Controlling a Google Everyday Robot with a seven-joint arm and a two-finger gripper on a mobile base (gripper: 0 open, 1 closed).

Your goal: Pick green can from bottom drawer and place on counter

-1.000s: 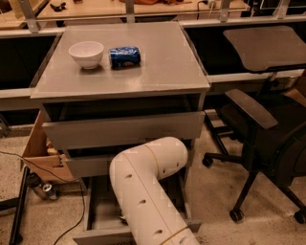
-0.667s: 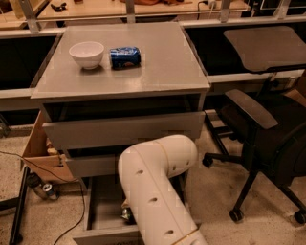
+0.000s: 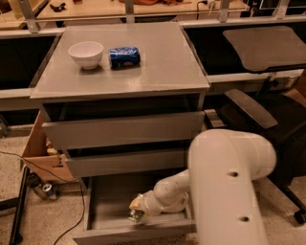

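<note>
The white arm (image 3: 229, 186) fills the lower right of the frame and bends down and left, so that the gripper (image 3: 136, 210) sits inside the bottom drawer (image 3: 107, 203), low in the centre of the picture. That drawer stands pulled out well past the two shallower drawers (image 3: 124, 131) above it, which is what lets the arm come in from above. A small greenish shape at the gripper's tip, near the drawer's front wall, is most likely the green can (image 3: 139, 219). The wrist hides much of it, and whether the gripper is spread wide, narrowed, or already clamped on the can cannot be told. The arm's low, tucked pose suits a grasp made close to the drawer floor. The counter (image 3: 162, 62), the smooth grey cabinet top in the upper middle of the frame, has a white bowl (image 3: 86, 53) and a blue can (image 3: 124, 57) lying on its side just beside each other at its upper left, so its right and near parts look the natural spot for the placing. A dark office chair (image 3: 253, 112) stands at the right, a cardboard box (image 3: 40, 148) at the left edge, a stray can (image 3: 46, 190) on the speckled floor below it, and a wooden tabletop (image 3: 95, 8) runs along the top.
</note>
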